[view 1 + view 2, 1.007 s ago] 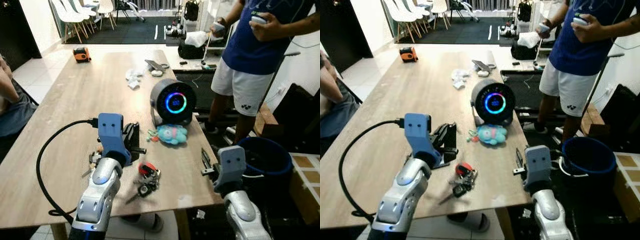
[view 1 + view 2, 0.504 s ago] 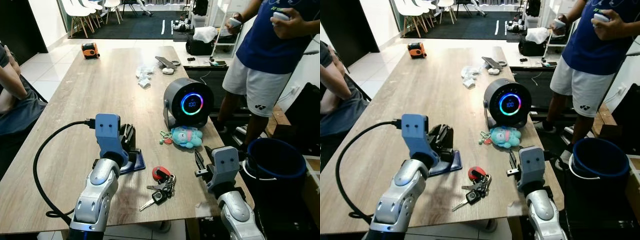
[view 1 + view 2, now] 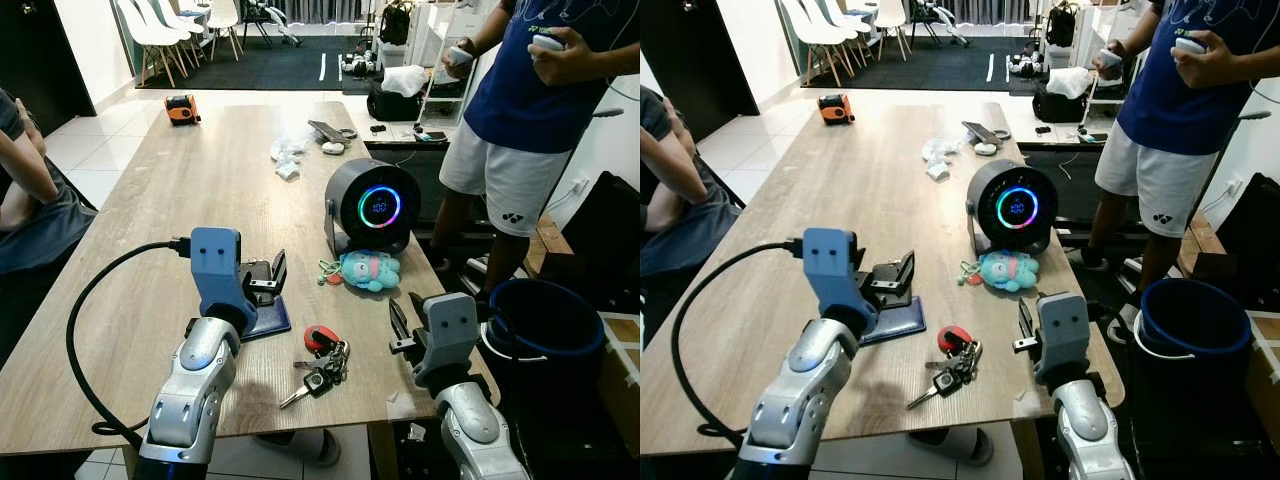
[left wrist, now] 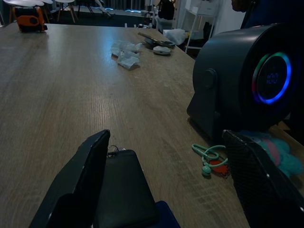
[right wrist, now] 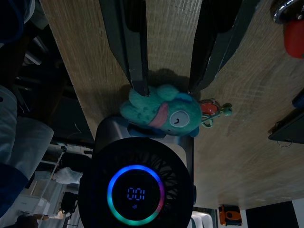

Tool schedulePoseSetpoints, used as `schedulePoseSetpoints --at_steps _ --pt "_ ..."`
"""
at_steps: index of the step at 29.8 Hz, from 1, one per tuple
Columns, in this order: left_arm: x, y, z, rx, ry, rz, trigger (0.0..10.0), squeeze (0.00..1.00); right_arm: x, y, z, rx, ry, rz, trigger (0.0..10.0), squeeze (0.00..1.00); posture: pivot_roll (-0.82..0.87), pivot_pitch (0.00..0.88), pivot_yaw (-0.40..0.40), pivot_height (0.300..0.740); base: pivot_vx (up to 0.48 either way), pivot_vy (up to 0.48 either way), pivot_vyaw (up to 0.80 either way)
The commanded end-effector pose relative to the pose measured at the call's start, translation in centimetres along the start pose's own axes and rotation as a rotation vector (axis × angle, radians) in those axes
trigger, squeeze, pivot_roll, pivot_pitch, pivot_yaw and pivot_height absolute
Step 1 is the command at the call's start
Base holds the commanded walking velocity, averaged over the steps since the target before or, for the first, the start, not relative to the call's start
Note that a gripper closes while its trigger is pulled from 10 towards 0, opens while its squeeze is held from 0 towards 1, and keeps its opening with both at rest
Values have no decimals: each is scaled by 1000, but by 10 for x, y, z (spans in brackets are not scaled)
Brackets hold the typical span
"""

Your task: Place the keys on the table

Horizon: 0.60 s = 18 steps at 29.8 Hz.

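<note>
One bunch of keys (image 3: 322,358) (red fob on top) lying flat on the wooden table (image 3: 150,200) near its front edge, same spot as half a second back. Left gripper (image 3: 268,275) just beside it over a dark blue wallet (image 3: 268,322), fingers now spread wide, holding nothing. Right gripper (image 3: 402,322) parted too, hovering at the table's right edge. Plush toy (image 3: 367,270) and round fan (image 3: 373,207) sitting just beyond.
</note>
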<state>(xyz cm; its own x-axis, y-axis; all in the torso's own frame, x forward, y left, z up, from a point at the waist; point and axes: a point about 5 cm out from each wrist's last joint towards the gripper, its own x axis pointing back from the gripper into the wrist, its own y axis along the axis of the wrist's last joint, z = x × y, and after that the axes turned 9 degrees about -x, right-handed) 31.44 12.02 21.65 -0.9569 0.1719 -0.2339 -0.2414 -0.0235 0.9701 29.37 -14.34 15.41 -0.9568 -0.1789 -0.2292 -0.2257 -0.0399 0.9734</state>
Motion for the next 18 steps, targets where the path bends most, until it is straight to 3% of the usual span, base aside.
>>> schedulePoseSetpoints --at_steps 1,18 --pt "2 -2 3 -8 15 6 10000 0 3 -5 -1 -3 -5 19 10000 0 -8 170 57 740 0 0 0" --pt "11 -9 17 -58 52 35 10000 0 2 -2 -3 2 -12 5 10000 0 2 175 58 740 0 0 0"
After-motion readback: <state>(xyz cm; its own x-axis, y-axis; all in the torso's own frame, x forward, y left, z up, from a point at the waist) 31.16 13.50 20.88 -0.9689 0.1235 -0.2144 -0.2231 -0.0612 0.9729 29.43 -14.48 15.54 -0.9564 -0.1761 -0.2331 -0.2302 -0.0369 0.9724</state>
